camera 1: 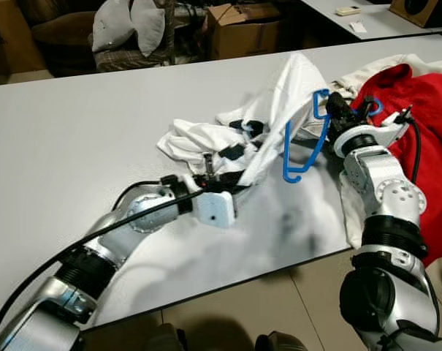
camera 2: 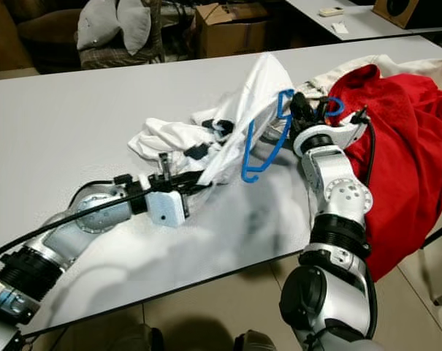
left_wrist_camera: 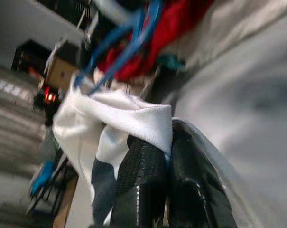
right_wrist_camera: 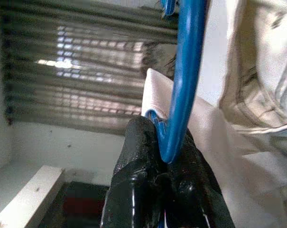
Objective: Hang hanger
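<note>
Overhead, right gripper point(camera 1: 337, 110) clamps the blue hanger point(camera 1: 306, 139); wrist-close, left gripper point(left_wrist_camera: 167, 156) pinches white shirt point(left_wrist_camera: 119, 114).

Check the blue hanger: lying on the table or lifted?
Lifted. The right gripper is shut on the blue hanger, holding it above the table, partly inside the white shirt that the left gripper pinches.

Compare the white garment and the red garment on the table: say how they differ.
The white garment is white with dark patches; the red garment is plain red. The white garment is pinched by the left gripper and pulled up against the blue hanger, which the right gripper holds; the red garment lies unheld, draping over the table edge. Both are crumpled.
</note>
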Controlling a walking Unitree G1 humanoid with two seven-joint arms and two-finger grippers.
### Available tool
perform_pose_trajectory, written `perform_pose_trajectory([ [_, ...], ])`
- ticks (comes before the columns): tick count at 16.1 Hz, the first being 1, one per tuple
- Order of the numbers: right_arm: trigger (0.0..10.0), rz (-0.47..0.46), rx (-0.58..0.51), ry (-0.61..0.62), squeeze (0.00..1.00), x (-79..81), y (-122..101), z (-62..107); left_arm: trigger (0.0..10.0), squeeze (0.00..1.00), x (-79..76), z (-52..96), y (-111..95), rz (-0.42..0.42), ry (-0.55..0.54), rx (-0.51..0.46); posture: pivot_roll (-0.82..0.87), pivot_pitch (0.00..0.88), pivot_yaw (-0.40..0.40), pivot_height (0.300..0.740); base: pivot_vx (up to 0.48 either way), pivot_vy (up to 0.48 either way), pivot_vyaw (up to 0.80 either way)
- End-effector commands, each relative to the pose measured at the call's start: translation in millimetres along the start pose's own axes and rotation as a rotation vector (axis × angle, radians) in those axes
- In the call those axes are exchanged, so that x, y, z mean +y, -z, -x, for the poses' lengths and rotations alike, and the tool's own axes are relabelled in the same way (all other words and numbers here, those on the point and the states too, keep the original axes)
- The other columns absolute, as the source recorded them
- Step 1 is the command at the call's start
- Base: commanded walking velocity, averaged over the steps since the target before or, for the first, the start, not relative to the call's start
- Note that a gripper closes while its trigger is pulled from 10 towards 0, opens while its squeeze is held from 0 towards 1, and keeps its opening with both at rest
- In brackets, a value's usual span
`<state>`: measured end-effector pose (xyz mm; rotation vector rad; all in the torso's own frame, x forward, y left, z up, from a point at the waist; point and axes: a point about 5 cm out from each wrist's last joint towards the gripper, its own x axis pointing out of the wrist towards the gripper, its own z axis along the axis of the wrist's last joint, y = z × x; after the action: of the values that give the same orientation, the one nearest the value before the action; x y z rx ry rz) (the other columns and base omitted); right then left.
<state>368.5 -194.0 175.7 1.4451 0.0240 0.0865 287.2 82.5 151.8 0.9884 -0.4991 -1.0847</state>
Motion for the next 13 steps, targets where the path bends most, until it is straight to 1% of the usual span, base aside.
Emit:
perform_pose_trajectory([
  [1,10.0,-0.005,-0.032,-0.004,0.0,6.5,-5,-3.3,2.0,0.0,1.3,-4.3,-10,-0.02,0.02,-0.057,-0.07,0.0,-0.016,0.74,0.0,0.0,0.0],
  [3,10.0,-0.009,-0.044,0.022,0.0,4.2,-3,-6.4,2.3,0.0,-0.2,-7.3,-19,-0.018,0.023,-0.105,-0.06,0.0,-0.023,0.74,0.0,0.0,0.0],
  [5,10.0,-0.009,-0.06,0.047,0.0,1.7,-2,-8.3,2.3,0.0,-0.9,-8.4,-24,-0.01,0.024,-0.134,-0.05,0.0,-0.033,0.74,0.0,0.0,0.0],
  [6,10.0,0.076,-0.052,0.087,0.0,-1.7,2,-10.6,2.5,0.0,4.8,-7.9,-24,-0.004,-0.009,-0.131,-0.05,0.0,-0.033,0.74,0.0,0.0,0.0],
  [7,10.0,0.13,-0.05,0.106,0.0,-3.0,4,-11.3,2.5,0.0,10.4,-6.8,-24,-0.016,-0.03,-0.128,-0.05,0.0,-0.033,0.74,0.0,0.0,0.0],
  [8,10.0,0.149,-0.052,0.114,0.0,-3.5,4,-11.5,2.5,0.0,12.6,-6.3,-24,-0.021,-0.035,-0.13,-0.05,0.0,-0.034,0.74,0.0,0.0,0.0],
  [9,10.0,0.162,-0.063,0.141,0.0,-5.9,4,-11.7,2.4,0.0,19.1,-5.9,-29,-0.036,-0.046,-0.153,-0.05,0.0,-0.033,0.74,0.0,0.0,0.0],
  [10,10.0,0.167,-0.068,0.156,0.0,-7.3,4,-11.8,2.4,0.0,22.1,-6.3,-32,-0.045,-0.048,-0.171,-0.05,0.0,-0.033,0.74,0.0,0.0,0.0],
  [11,10.0,0.24,-0.041,0.185,0.0,-9.1,9,-12.7,3.0,0.0,27.2,-8.9,-39,-0.049,-0.049,-0.206,-0.05,0.0,-0.031,0.74,0.0,0.0,0.0],
  [12,10.0,0.291,-0.01,0.184,0.0,-7.6,15,-13.2,3.0,0.0,30.3,-10.6,-42,-0.039,-0.064,-0.219,-0.05,0.0,-0.028,0.74,0.0,0.0,0.0],
  [13,10.0,0.323,0.019,0.175,0.0,-5.2,21,-13.6,3.2,0.0,33.5,-11.3,-43,-0.023,-0.084,-0.225,-0.06,0.0,-0.026,0.74,0.0,0.0,0.0],
])
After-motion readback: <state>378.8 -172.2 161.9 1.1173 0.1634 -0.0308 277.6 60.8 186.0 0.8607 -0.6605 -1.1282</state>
